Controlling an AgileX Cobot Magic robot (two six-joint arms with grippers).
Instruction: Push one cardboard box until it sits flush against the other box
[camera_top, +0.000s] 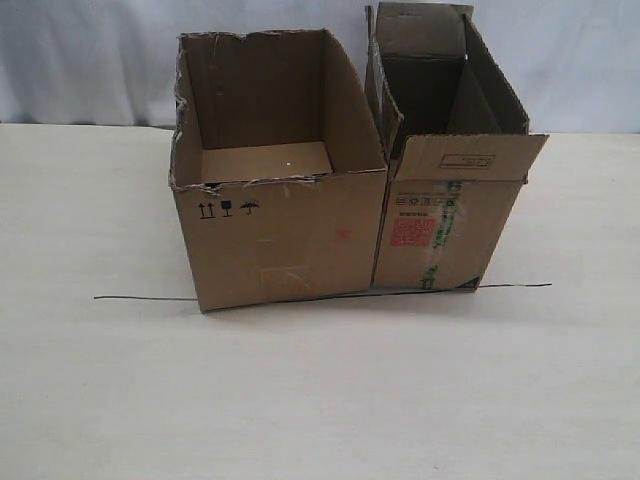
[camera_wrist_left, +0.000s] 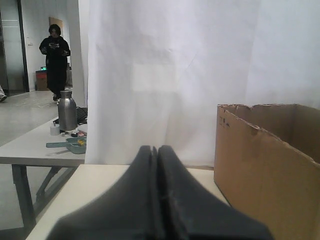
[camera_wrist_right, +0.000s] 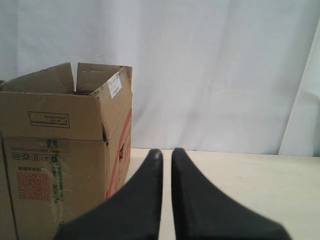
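The cardboard box (camera_top: 445, 235), narrow with open top flaps, a red square label and green-printed tape, stands right of centre in the exterior view. Directly to its left is the other box (camera_top: 280, 240), wider with a ragged torn rim. Their near front corners meet, with only a thin dark slit between the sides. Neither gripper shows in the exterior view. My left gripper (camera_wrist_left: 156, 148) is shut and empty, with the other box (camera_wrist_left: 260, 165) off to one side of it. My right gripper (camera_wrist_right: 166, 152) is open by a narrow gap and empty, with the cardboard box (camera_wrist_right: 55, 165) beside it, not touching.
A thin black line (camera_top: 140, 298) runs across the pale table (camera_top: 320, 400) under the boxes' front edges. A white curtain (camera_top: 100, 60) hangs behind. In the left wrist view a side table holds a metal flask (camera_wrist_left: 67, 111), and a person (camera_wrist_left: 55, 55) stands far off.
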